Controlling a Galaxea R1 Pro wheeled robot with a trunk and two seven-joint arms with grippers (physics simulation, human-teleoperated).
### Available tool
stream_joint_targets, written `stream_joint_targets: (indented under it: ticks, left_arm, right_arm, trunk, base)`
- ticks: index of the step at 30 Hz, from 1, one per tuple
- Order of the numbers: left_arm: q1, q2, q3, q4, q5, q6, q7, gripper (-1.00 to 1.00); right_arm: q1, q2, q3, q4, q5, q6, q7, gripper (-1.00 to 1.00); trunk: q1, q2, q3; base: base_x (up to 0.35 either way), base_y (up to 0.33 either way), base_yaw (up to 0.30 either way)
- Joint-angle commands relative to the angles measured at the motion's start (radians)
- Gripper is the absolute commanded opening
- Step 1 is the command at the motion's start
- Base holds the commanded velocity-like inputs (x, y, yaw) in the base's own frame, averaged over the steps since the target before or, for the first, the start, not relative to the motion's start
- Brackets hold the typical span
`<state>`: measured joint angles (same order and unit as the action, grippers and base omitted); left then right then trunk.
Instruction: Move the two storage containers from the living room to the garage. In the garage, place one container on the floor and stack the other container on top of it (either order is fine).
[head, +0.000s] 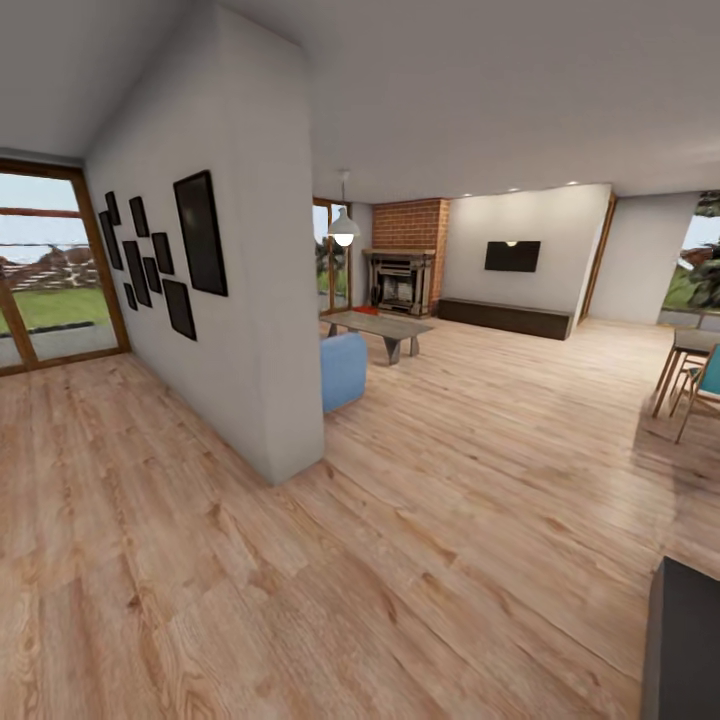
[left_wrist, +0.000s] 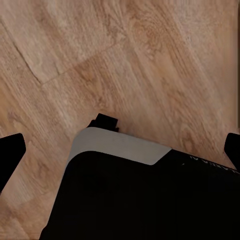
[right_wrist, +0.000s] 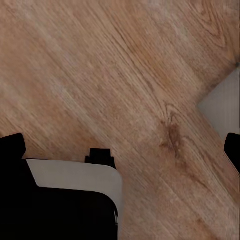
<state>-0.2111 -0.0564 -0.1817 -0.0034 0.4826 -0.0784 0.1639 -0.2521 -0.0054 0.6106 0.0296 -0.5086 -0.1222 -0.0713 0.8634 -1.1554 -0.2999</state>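
Both my grippers, left (left_wrist: 120, 145) and right (right_wrist: 122, 145), hang released and empty over the plank floor (head: 420, 520), while ahead the living room's brick fireplace (head: 405, 265) stands beyond a blue sofa (head: 343, 370).

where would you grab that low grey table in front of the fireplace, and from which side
The coffee table has a thin flat top overhanging splayed legs, so fingers above and below the top's near long edge look best. Approach over the open wood floor on that side; the blue sofa stands near its left end.
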Motion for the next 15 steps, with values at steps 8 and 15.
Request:
stream_joint_targets:
  ticks: [8, 15]
  left_arm:
    - [-0.001, 0.000, -0.008, 0.000, 0.007, 0.001, 0.003, 1.00]
    - [-0.001, 0.000, -0.008, 0.000, 0.007, 0.002, 0.003, 1.00]
  right_arm:
    - [-0.001, -0.001, 0.008, 0.003, -0.008, -0.005, 0.002, 1.00]
    - [-0.001, -0.001, 0.008, 0.003, -0.008, -0.005, 0.008, 1.00]
  trunk:
    - [0.001, -0.001, -0.001]
    - [0.001, -0.001, -0.001]
  base:
    - [0.325, 0.000, 0.000]
    - [0.325, 0.000, 0.000]
